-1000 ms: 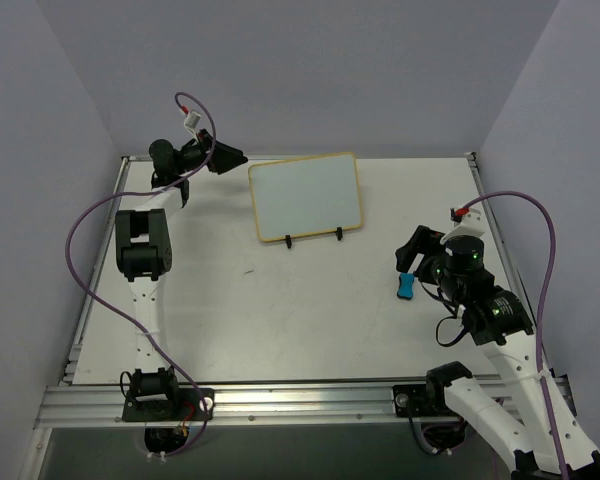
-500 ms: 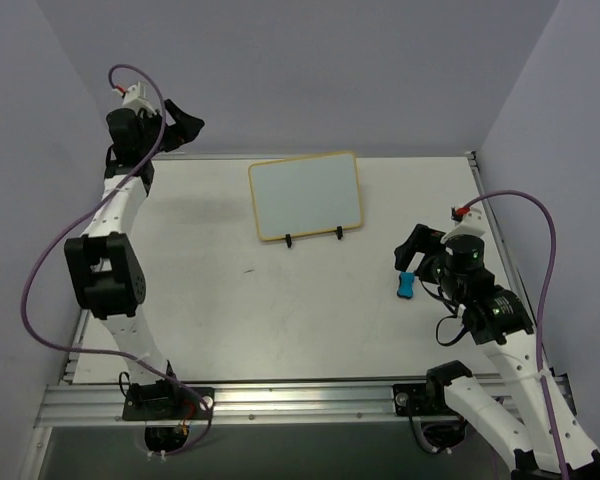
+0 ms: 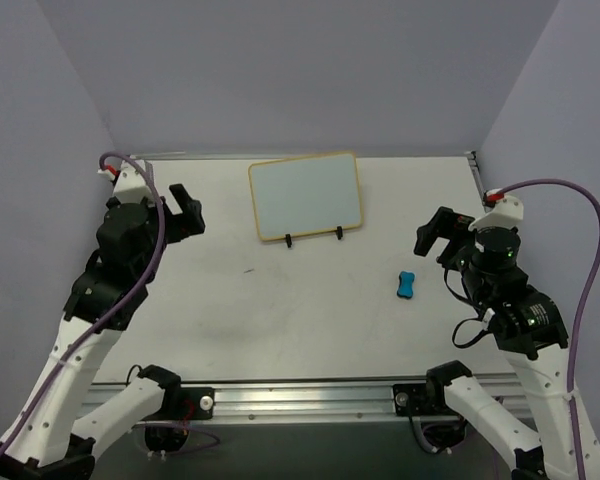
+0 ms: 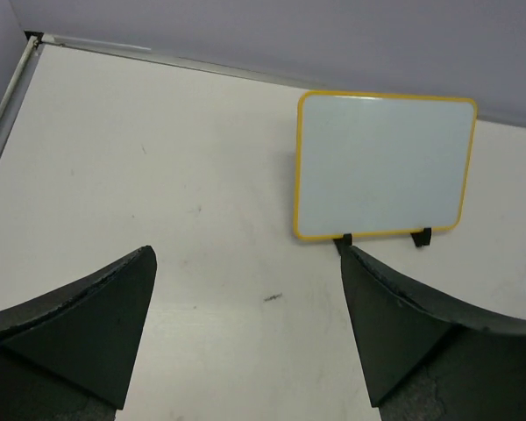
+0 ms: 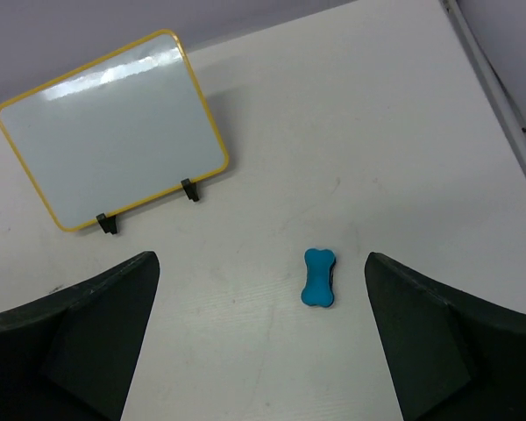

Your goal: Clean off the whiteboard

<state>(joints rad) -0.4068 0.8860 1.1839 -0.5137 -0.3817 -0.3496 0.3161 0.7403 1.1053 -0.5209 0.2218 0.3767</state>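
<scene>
The whiteboard (image 3: 306,195) stands tilted on two black feet at the back middle of the table, its yellow-framed face blank (image 4: 381,167) (image 5: 114,132). A small blue bone-shaped eraser (image 3: 406,285) lies flat on the table to its front right (image 5: 319,277), touching nothing. My right gripper (image 3: 442,232) hangs open above and to the right of the eraser, with nothing between its fingers (image 5: 261,263). My left gripper (image 3: 188,208) is open and empty left of the whiteboard, raised over bare table (image 4: 247,263).
A short dark mark (image 3: 248,270) sits on the tabletop in front of the whiteboard's left side (image 4: 273,298). Metal rails (image 3: 477,170) border the table, and purple-grey walls close in on three sides.
The right gripper opened wider and drew back up to the right, leaving the eraser on the table. The left arm swung from the far back left corner toward the near left.
</scene>
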